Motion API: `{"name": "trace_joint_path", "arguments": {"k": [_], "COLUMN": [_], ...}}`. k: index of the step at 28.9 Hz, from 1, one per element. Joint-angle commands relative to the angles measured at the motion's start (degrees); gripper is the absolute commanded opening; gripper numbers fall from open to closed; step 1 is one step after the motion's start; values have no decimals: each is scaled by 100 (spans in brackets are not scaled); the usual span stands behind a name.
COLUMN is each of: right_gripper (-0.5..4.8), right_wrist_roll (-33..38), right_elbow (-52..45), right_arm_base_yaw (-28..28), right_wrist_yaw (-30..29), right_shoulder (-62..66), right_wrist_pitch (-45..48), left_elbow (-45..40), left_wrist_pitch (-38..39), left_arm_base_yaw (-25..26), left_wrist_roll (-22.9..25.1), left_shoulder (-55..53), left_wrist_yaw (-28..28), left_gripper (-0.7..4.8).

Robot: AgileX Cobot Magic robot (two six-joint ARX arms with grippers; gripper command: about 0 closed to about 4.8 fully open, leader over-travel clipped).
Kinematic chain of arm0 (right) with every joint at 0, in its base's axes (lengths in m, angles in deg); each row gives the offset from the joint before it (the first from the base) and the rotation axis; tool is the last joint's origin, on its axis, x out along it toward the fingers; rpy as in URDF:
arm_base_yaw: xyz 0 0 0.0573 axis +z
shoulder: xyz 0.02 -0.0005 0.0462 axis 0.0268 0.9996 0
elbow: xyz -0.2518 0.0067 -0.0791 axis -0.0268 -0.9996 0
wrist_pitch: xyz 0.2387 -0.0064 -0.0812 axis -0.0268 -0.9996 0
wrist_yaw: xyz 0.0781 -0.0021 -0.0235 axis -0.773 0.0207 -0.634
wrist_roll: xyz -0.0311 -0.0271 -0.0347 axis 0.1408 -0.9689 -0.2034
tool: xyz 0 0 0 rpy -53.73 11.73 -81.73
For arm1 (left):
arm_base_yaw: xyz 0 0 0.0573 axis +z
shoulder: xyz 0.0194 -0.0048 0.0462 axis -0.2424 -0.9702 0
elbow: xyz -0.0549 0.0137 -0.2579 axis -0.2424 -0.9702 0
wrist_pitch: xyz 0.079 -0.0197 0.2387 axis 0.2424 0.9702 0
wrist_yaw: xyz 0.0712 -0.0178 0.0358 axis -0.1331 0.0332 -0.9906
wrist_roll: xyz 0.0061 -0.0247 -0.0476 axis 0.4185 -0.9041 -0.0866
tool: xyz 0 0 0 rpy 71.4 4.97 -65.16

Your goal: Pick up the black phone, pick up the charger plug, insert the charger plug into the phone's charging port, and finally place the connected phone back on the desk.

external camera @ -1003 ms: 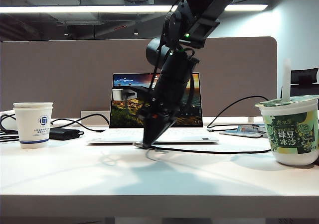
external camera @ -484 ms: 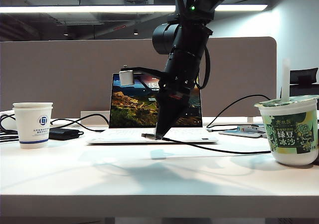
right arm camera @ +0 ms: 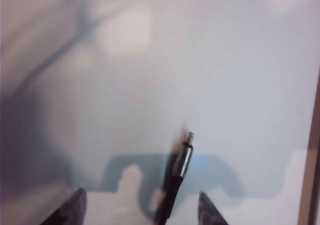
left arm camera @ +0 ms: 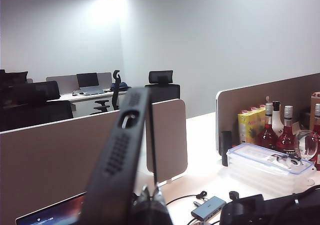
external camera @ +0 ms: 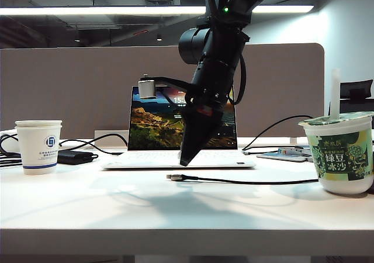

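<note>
Right gripper (external camera: 187, 156): hanging tip-down over the middle of the desk (external camera: 87, 210), just in front of the laptop (external camera: 181, 140), not touching the top.
Right jaws: wide apart, with nothing in them.
Charger plug (external camera: 172, 177): lying flat on the desk under the right gripper and a bit nearer the front edge, silver tip pointing toward the left edge.
Plug and right jaws: in the right wrist view, plug (right arm camera: 182, 157) out past the two fingertips (right arm camera: 70, 207), lined up with the gap, touching neither one.
Cable (external camera: 251, 182): thin and black, running from the plug toward the right edge, up to the green cup (external camera: 342, 152).
Left gripper (left arm camera: 145, 210): seen only in the left wrist view, held high above the desk.
Left jaws: squeezed on the bottom of the black phone (left arm camera: 120, 155).
Black phone: standing up out of the left gripper, thin side facing the camera.
Charging port (left arm camera: 129, 119): small slot in the phone's thin side facing the camera, nothing in it.
Paper cup (external camera: 39, 146): near the left edge.
</note>
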Motion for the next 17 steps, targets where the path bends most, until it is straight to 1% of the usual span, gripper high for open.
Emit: {"name": "trace_joint_path", "arguments": {"k": [1,2,3,4,5,6,7,8,11,12,17], "right_gripper": [282,282,278,258,233,218,200,200,200,200,200], "right_wrist_roll": [1963,2669,4190,5134,6546,7265,8229,8629,9464,10035,11624], "right_elbow": [26,35,61,68,70,70,70,70,70,68,68], "right_arm_base_yaw": [9,9,2,0,0,0,0,0,0,-17,-33], "right_wrist_yaw": [234,332,584,717,813,807,802,804,693,553,389], "right_shoulder": [-96,-96,-96,-94,-94,-94,-94,-90,-61,-59,-15], "right_wrist_pitch": [2,-9,0,13,15,2,-46,-33,33,101,365], "left_elbow": [48,48,48,48,48,48,48,48,48,48,48], "left_wrist_pitch": [-260,-273,-321,-341,-358,-358,-385,-420,-520,-551,-549], "left_arm_base_yaw": [13,13,13,13,13,13,13,13,13,13,13], "left_wrist_roll": [-20,-20,-20,-20,-13,-13,-17,-17,-20,-17,-15], "left_shoulder": [39,39,39,39,39,39,39,46,87,138,256], "left_wrist_yaw": [2,2,2,0,0,0,2,2,11,28,114], "left_gripper": [-7,-7,-7,-7,-7,-7,-7,-7,-7,-7,-7]}}
